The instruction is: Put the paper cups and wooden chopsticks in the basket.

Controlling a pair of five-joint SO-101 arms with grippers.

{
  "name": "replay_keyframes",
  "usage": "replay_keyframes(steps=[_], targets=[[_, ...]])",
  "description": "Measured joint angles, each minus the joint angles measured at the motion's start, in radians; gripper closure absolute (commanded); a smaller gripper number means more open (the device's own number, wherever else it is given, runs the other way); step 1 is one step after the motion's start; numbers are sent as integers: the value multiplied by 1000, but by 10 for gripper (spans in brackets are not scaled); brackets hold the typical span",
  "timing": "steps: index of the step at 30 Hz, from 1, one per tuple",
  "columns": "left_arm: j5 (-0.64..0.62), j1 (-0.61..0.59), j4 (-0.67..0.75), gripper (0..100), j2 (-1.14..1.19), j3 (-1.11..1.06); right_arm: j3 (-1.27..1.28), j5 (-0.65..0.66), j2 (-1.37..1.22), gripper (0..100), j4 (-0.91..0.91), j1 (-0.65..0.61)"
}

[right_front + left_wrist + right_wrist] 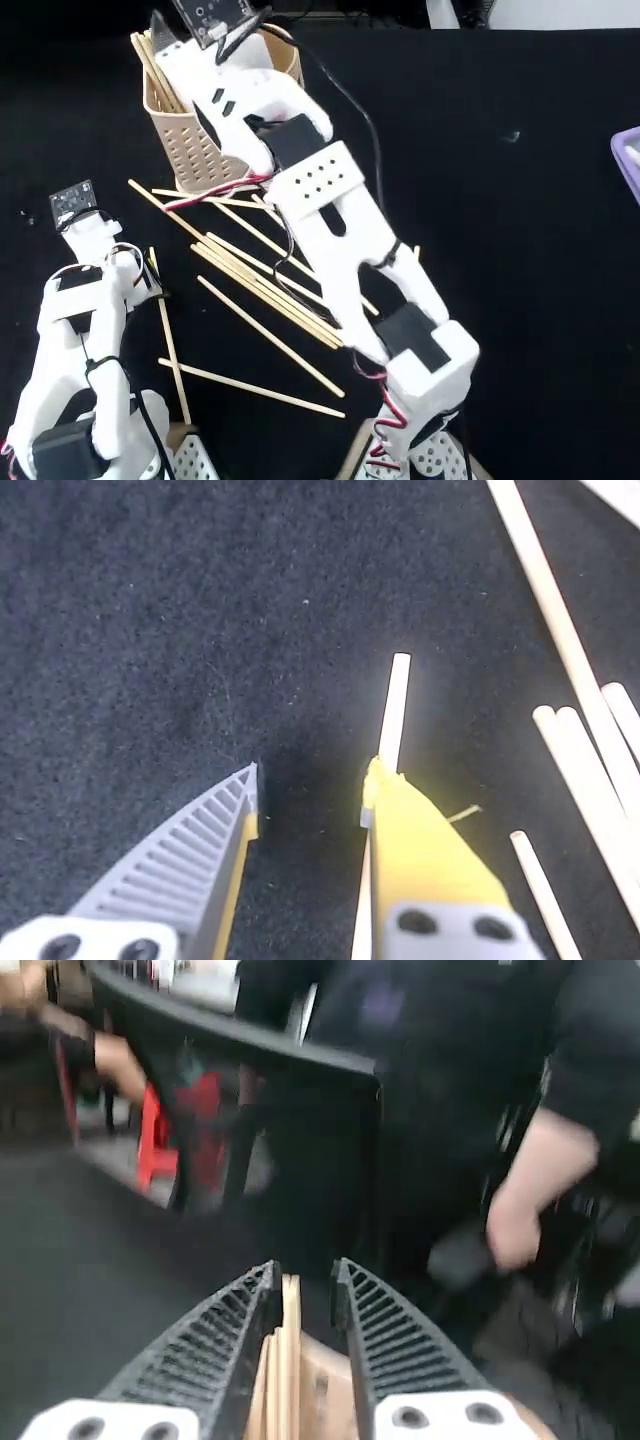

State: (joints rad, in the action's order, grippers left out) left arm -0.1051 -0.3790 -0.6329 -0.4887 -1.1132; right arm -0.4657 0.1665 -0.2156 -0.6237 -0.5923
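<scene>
A tan perforated basket (pixel 195 150) stands at the back left with several wooden chopsticks (pixel 155 65) upright in it. My right gripper (pixel 160 30) hangs over its rim. In the right wrist view the black fingers (pixel 240 1330) are a little apart around a bundle of chopsticks (pixel 285 1360), which touches one finger and leaves a gap to the other, above the basket (pixel 320 1390). More chopsticks (pixel 265 290) lie scattered on the black table. My left gripper (pixel 310 790) is open low over the table, its yellow finger (pixel 420 850) on top of one chopstick (pixel 397 700).
The right arm (pixel 340 230) stretches diagonally over the chopstick pile. The left arm (pixel 80 330) sits at the front left. A purple object (pixel 628 160) pokes in at the right edge. Bare black cloth (pixel 500 250) covers the right half of the table.
</scene>
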Motion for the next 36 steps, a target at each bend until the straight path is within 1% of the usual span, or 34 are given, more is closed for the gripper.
replay_keyframes(steps=[5, 9, 12, 15, 18, 20, 23, 25, 27, 29, 32, 36], targets=[[0, 0, 0, 823, 0, 0, -2, 2, 167, 913, -404, 0], [0, 0, 0, 823, 0, 0, -6, -3, 244, 913, -663, 0], [0, 0, 0, 823, 0, 0, -2, -3, 279, 913, -816, 0], [0, 0, 0, 823, 0, 0, 83, -3, 333, 913, -870, 0], [0, 0, 0, 823, 0, 0, 275, -3, 402, 907, -825, 0], [0, 0, 0, 823, 0, 0, 454, -3, 451, 869, -730, 0], [0, 0, 0, 823, 0, 0, 758, -5, 508, 810, -532, 0], [0, 0, 0, 823, 0, 0, 944, -5, 511, 811, -384, 0], [0, 0, 0, 823, 0, 0, 1097, -6, 511, 821, -252, -35], [0, 0, 0, 823, 0, 0, 1169, -5, 483, 821, -146, -97], [0, 0, 0, 823, 0, 0, 1178, -5, 384, 819, -49, -161], [0, 0, 0, 823, 0, 0, 1117, -5, 180, 821, -15, -178]])
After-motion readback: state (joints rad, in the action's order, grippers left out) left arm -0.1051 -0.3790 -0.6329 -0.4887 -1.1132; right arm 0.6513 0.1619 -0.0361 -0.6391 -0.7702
